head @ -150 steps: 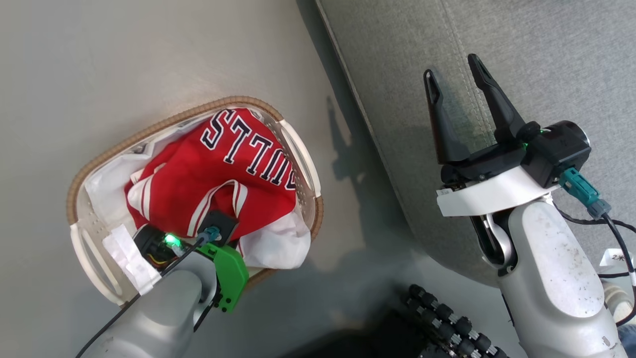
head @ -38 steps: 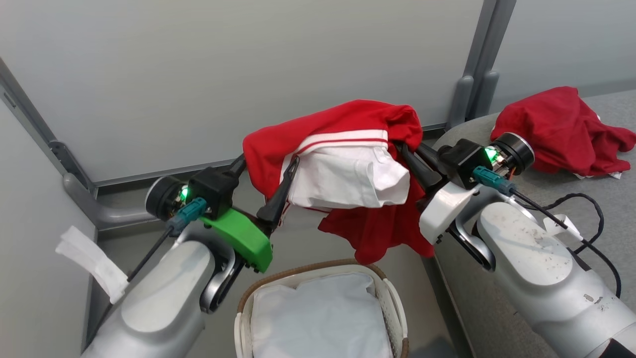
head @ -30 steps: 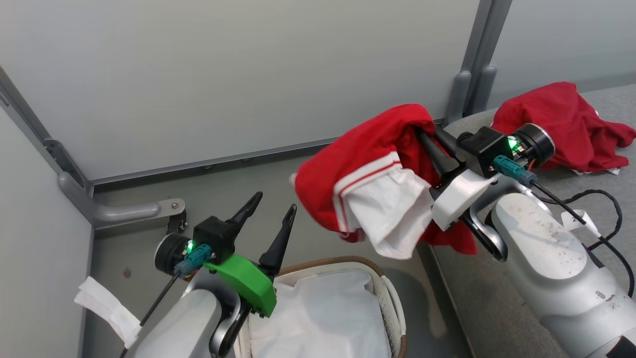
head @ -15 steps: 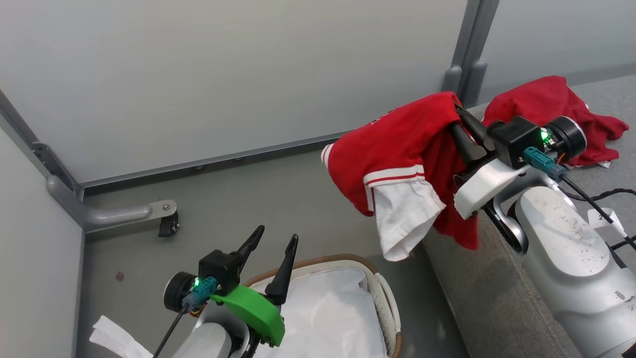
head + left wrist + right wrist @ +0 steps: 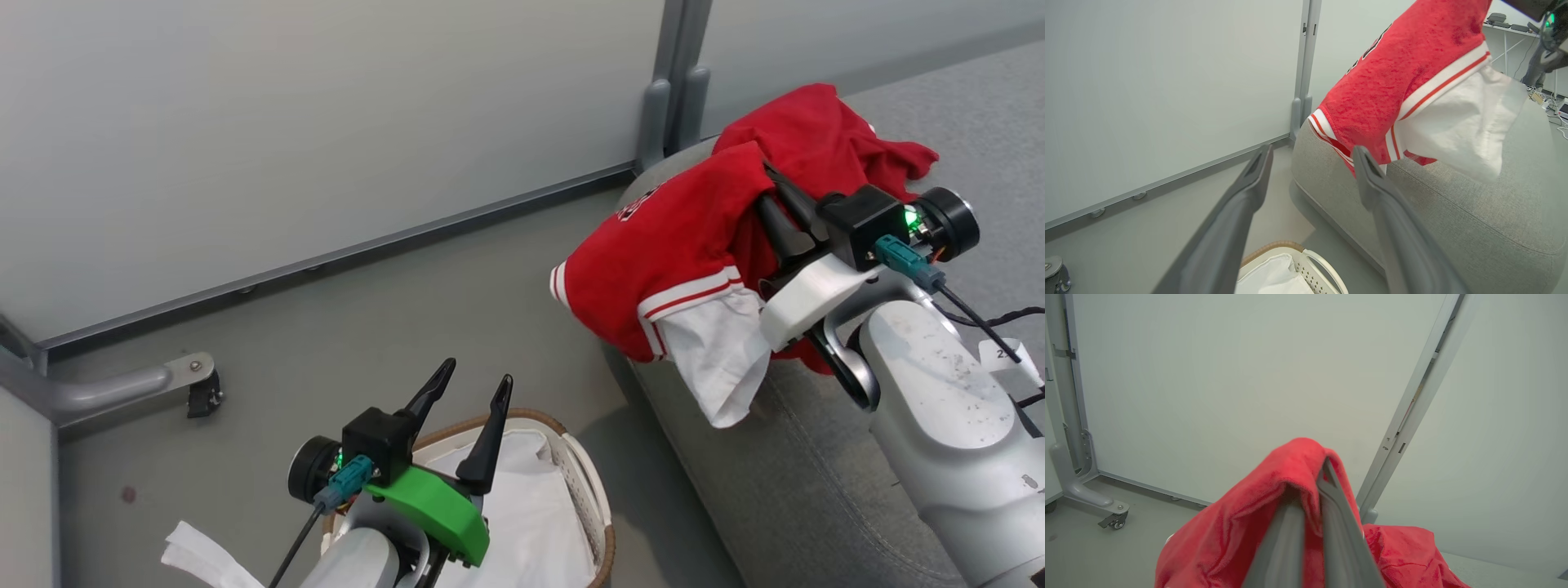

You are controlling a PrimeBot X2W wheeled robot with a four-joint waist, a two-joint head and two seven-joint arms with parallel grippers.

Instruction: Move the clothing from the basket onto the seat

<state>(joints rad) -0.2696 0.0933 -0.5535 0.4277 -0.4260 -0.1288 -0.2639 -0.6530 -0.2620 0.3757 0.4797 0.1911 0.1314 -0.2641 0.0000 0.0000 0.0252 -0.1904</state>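
Note:
My right gripper is shut on a red garment with white and red striped trim; a white cloth part hangs from its hem. The garment droops over the front left edge of the grey seat. In the right wrist view the fingers pinch a red fold. A second red garment lies crumpled on the seat behind it. My left gripper stands open and holds nothing above the basket, whose white sheet shows inside. In the left wrist view the open left gripper points at the hanging garment.
Grey partition panels stand behind, joined by a post at the seat's back corner. A panel foot with a caster rests on the floor at left. Bare grey floor lies between the basket and the wall. A black cable trails from my right wrist.
The left gripper rose out of the basket and let go of the red garment. The right gripper carried the garment rightward over the seat's edge. The camera has also turned.

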